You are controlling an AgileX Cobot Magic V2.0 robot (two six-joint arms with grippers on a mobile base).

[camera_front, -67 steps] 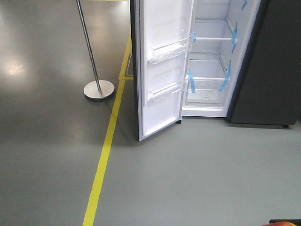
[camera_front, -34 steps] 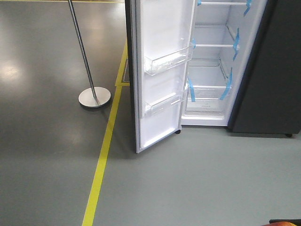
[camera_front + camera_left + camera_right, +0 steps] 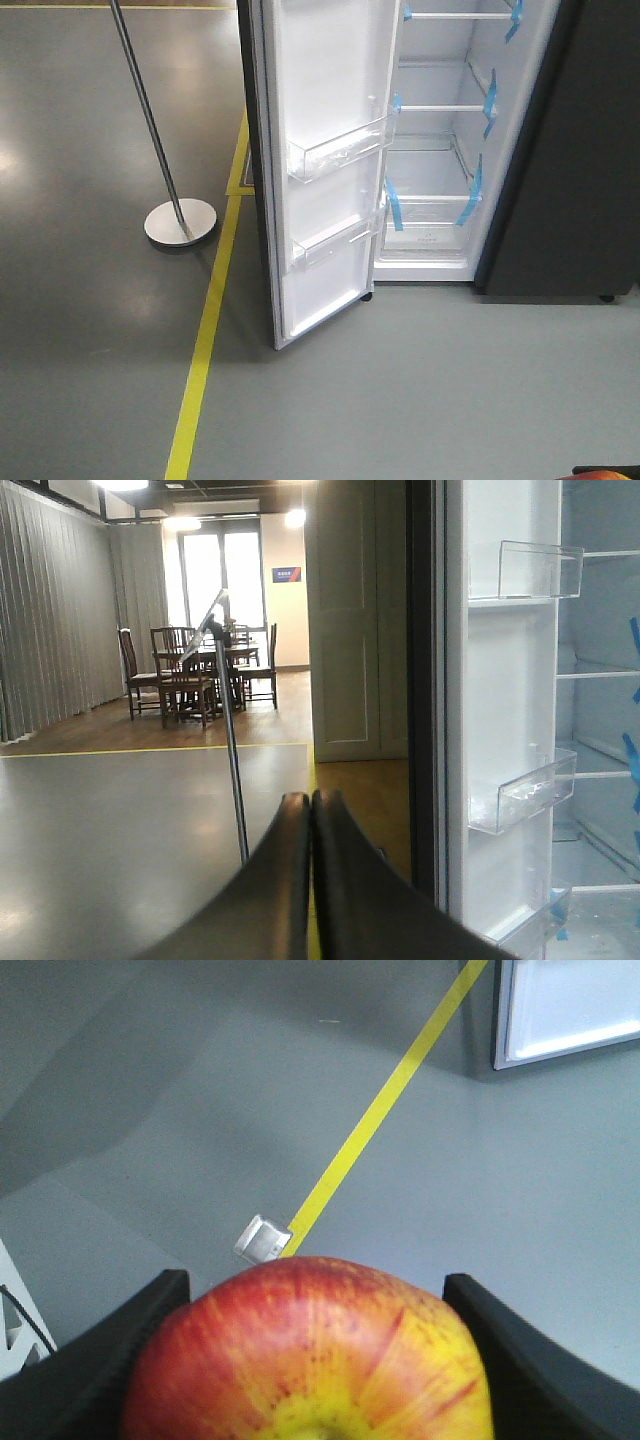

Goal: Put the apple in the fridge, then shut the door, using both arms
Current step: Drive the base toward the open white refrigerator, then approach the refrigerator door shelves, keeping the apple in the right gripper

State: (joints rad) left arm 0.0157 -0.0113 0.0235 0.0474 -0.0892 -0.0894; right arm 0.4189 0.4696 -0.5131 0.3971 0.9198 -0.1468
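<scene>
The fridge [image 3: 430,150] stands open ahead, white inside with shelves and blue tape strips. Its door [image 3: 325,80] is swung out to the left, white inner face and clear bins toward me. The apple [image 3: 310,1360], red with yellow patches, sits between the two black fingers of my right gripper [image 3: 315,1282], which is shut on it above the grey floor. A sliver of the apple [image 3: 600,476] shows at the bottom right of the front view. My left gripper [image 3: 310,800] is shut with nothing in it, fingertips touching. The door [image 3: 505,700] is to its right.
A metal pole [image 3: 150,130] on a round base [image 3: 180,221] stands left of the door. A yellow floor line [image 3: 200,360] runs toward the fridge. A small metal floor plate [image 3: 262,1240] lies on that line. A dining table with chairs [image 3: 195,670] is far off.
In the front view the fridge and door have grown and slid left and down, and the pole has drifted left. The apple sliver at the bottom right has not moved.
</scene>
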